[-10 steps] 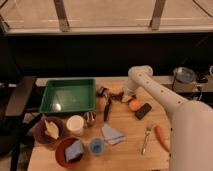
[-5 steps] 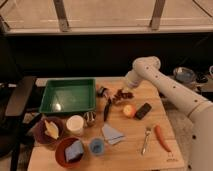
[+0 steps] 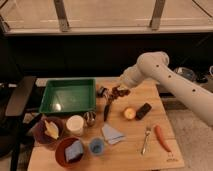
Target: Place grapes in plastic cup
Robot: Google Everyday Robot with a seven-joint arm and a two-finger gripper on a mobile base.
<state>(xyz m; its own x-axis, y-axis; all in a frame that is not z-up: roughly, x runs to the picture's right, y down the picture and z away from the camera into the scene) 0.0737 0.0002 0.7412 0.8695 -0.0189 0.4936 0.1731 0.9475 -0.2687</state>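
Pale matt wood is shown by the table [image 3: 127, 156], glossy green plastic by the tray [image 3: 48, 95]. The pale gripper [image 3: 116, 91], mid-frame, is borne on a smooth white, probably plastic, arm [image 3: 167, 76].

Item: my arm [image 3: 167, 80] — smooth, glossy cream-white shell in thick, rounded tubular segments, with a bulbous housing at the joint. A row of small dark dots marks the broad lower segment. Item: my gripper [image 3: 118, 91] — small and pale like the shell, set at the arm's narrow end, over the surface [image 3: 155, 102].
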